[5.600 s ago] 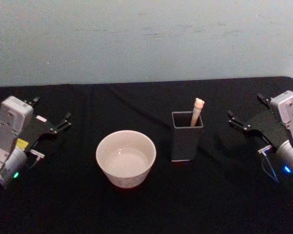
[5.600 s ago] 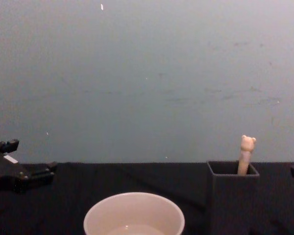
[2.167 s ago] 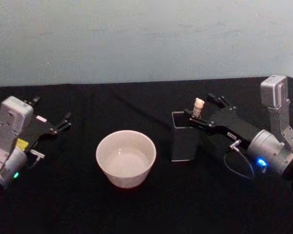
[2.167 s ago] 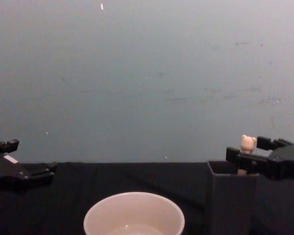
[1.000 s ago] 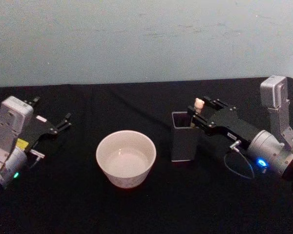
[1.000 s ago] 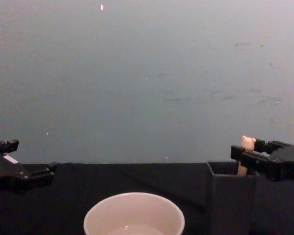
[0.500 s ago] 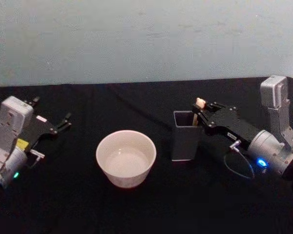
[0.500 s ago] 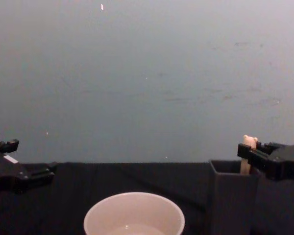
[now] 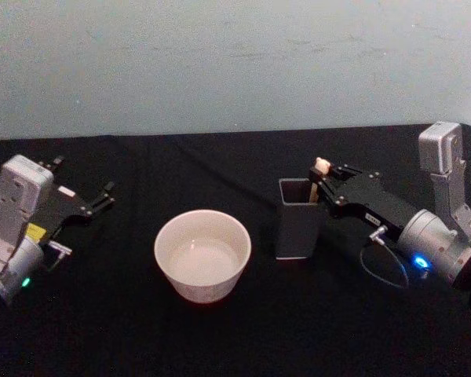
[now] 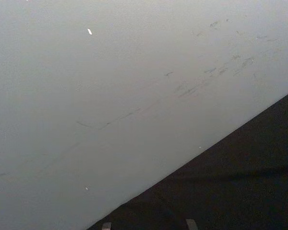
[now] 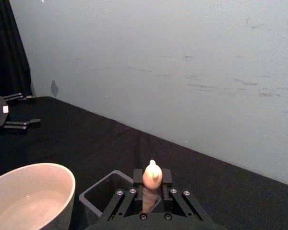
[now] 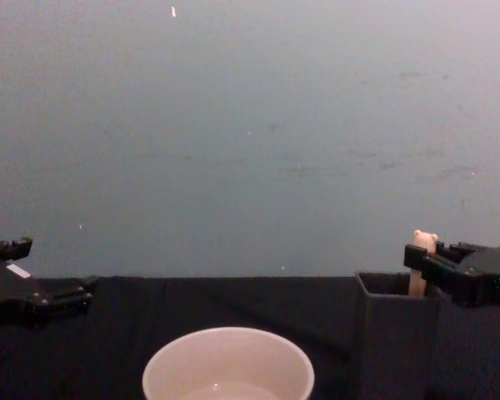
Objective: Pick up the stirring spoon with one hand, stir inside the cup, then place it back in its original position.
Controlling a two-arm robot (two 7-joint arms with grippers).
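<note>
Head view: counter (image 9: pixel 220 161) draped in black, with the cup (image 9: pixel 204 290) near its middle and the holder (image 9: pixel 298 232) just right of it, the two apart. The right arm reaches in from the right edge, its forearm held about level toward the holder's far right corner. The right hand (image 9: pixel 322 181) sits at the top of the spoon (image 9: pixel 321 166).

Right wrist view: this gives the grasp itself. The right hand (image 11: pixel 152 184) has a finger (image 11: pixel 137 178) on either side of the beige handle, closed against it. The spoon (image 11: pixel 151 175) stands nearly upright in the holder (image 11: pixel 93 196), its bowl hidden inside. The cup (image 11: pixel 62 201) lies left of the holder, and the left hand (image 11: pixel 30 109) shows far off.

Chest view: side elevation. The bear head of the spoon (image 12: pixel 422 242) rises just above the rim of the holder (image 12: pixel 396 350), with the right hand (image 12: pixel 425 265) level with that rim. The cup (image 12: pixel 167 375) is lower and wider than the holder.

The left hand (image 9: pixel 84 174) lies parked near the left edge, fingers spread wide and empty; the chest view shows it (image 12: pixel 54 267) well above the counter.

Whether the cup holds liquid cannot be told.
</note>
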